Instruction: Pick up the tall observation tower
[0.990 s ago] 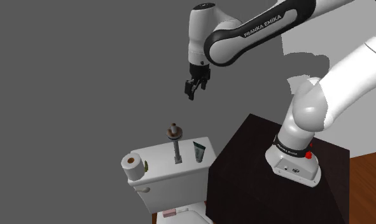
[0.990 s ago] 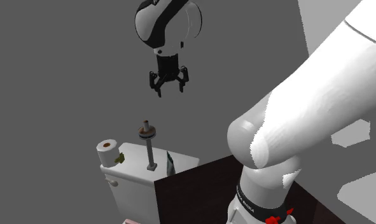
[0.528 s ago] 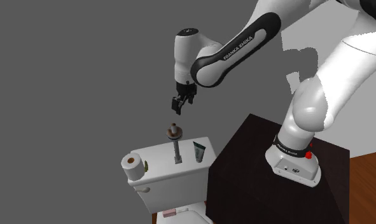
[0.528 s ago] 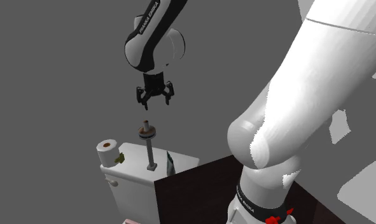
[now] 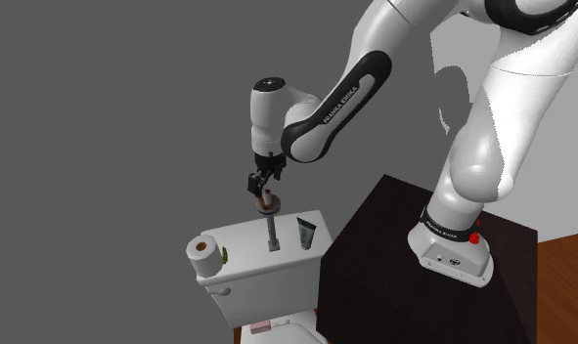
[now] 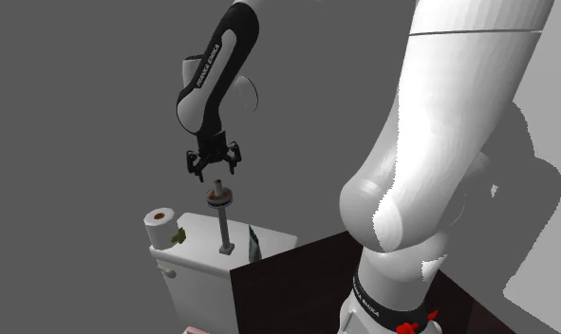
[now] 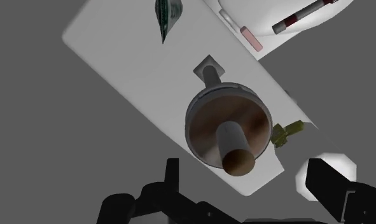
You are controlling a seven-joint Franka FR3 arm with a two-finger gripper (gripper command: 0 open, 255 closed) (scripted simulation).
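The tower (image 5: 270, 221) is a thin grey shaft with a round brown deck near its top. It stands upright on the white toilet tank lid (image 5: 243, 239). My black gripper (image 5: 261, 186) hangs straight down, just above the tower's tip, open. In the second exterior view the gripper (image 6: 210, 172) sits right over the deck of the tower (image 6: 219, 197). In the wrist view the tower's deck and tip (image 7: 228, 129) lie ahead of the gripper (image 7: 247, 184), between the two spread fingers, which do not touch it.
On the tank lid a toilet paper roll (image 5: 204, 254) and a small yellow-green thing (image 5: 221, 257) flank one side of the tower, and a green tube (image 5: 306, 233) stands on the other. The dark stand box (image 5: 375, 264) rises beside the toilet. A grey wall is behind.
The arm has come down and towards the shoulder view's left, bringing the open gripper from high above the tank to just over the tower's tip. The tower has not moved.
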